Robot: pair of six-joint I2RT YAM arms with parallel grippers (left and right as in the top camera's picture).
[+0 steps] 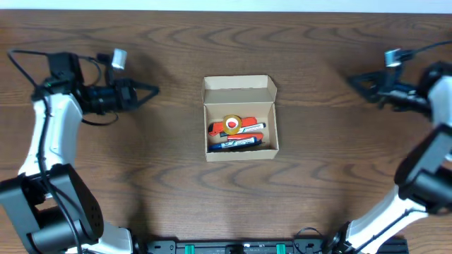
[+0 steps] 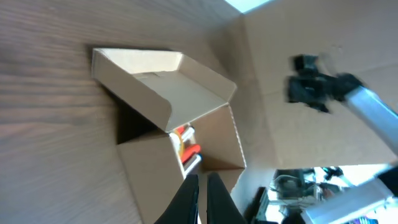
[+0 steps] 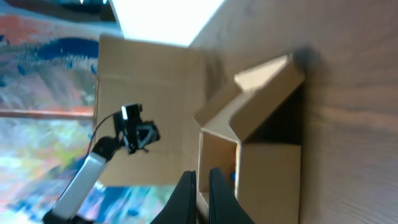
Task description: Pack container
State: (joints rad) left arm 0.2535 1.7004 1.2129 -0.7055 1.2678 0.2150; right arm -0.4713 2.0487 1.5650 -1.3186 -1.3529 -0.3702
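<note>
The container (image 1: 241, 153), a small tan cardboard box, sits mid-table with its flap lid (image 1: 239, 85) standing open at the far side. Inside lie a red marker, a blue marker (image 1: 240, 144) and a round orange-and-yellow roll (image 1: 232, 125). My left gripper (image 1: 153, 89) hovers left of the box, pointing at it, shut and empty. My right gripper (image 1: 351, 79) hangs to the right, also shut and empty. In the left wrist view the box (image 2: 149, 171) lies just beyond the closed fingers (image 2: 203, 178). In the right wrist view the box (image 3: 270, 180) sits ahead of the closed fingers (image 3: 202, 174).
Dark wood table (image 1: 141, 183) surrounds the box on all sides. Black cables loop off the left arm (image 1: 42, 127). The right arm (image 1: 431, 141) stands along the right edge. A black rail (image 1: 233, 247) runs along the near edge.
</note>
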